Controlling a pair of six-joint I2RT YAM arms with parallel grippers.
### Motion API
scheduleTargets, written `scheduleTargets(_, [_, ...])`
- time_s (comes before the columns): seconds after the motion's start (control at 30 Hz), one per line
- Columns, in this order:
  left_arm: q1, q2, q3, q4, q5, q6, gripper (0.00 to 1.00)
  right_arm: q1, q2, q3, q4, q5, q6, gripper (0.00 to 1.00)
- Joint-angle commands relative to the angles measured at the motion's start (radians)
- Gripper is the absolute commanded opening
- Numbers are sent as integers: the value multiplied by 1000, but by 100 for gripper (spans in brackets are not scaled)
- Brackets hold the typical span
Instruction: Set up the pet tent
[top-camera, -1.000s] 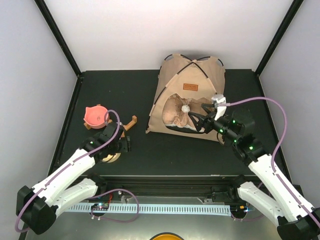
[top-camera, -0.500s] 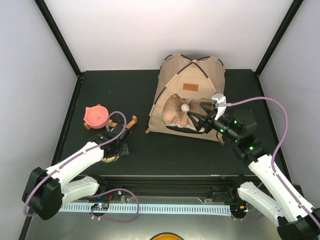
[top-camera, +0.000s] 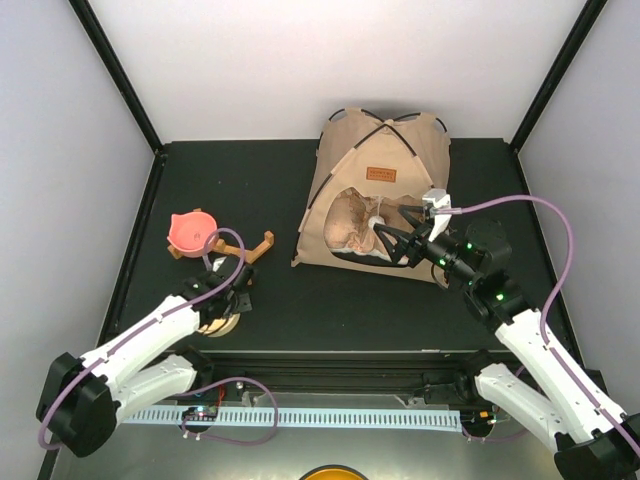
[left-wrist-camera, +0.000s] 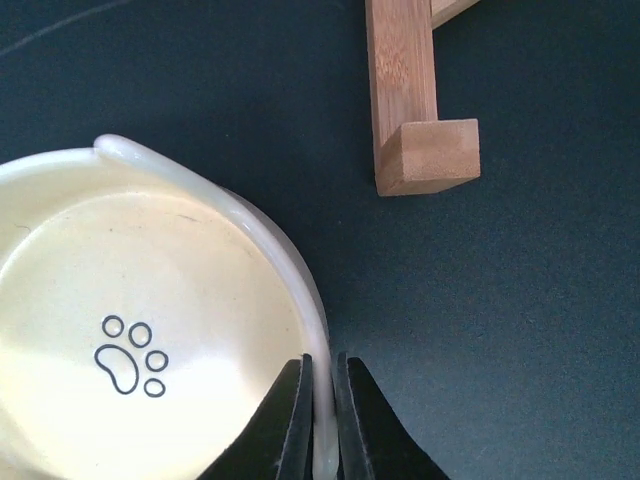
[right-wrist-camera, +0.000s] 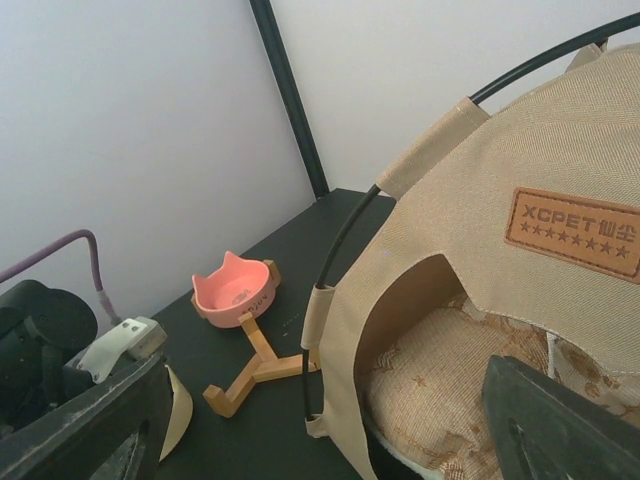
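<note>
Upright, the pet tent (top-camera: 375, 195) stands on the far right part of the dark table (top-camera: 300, 300). Its tan canvas is stretched over thin black poles (right-wrist-camera: 345, 240) that cross at its top. A small brown label patch (top-camera: 380, 173) sits above its arched doorway, which faces the arms. Inside the tent, a puffy beige patterned cushion (top-camera: 350, 222) fills the floor and shows through the doorway.

At that doorway, on its right side, the right gripper (top-camera: 392, 240) points in toward the cushion. Its jaws are spread wide apart with nothing between them.

Left of the tent, just off its near left corner, lies a bamboo stand (top-camera: 258, 247). A pink cat-eared bowl (top-camera: 190, 230) sits at the end of the stand farthest from the tent.

Nearer the arms than the stand, and well to the left of the tent, is a cream bowl (left-wrist-camera: 130, 330) with a paw print inside. The left gripper (left-wrist-camera: 319, 365) is over it. Its jaws are pinched together on the bowl's rim, one finger inside and one outside. A block-shaped end of the stand lies just beside the bowl, apart from it.
</note>
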Motion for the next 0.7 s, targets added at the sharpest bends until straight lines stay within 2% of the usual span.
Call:
scheduleTargets(0.0, [-12,-47,67,-41,-67,-17,2,6,-15,-4,32,-7,8,87])
scheduleTargets(0.17, [-15,-98,189,-98,-125,12,2,6,-15,-3,25,3,-5,87])
scheduleTargets(0.3, [-15,-96,317,-114,-141,120,2,6,-17,2,13,7,-20,87])
scheduleTargets(0.5, [-15,-45,403,44,-50,371,2,6,-26,4,6,20,-46,87])
scheduleTargets(0.67, [-13,37,415,166,35,477,2,6,-44,-2,-16,17,-66,87])
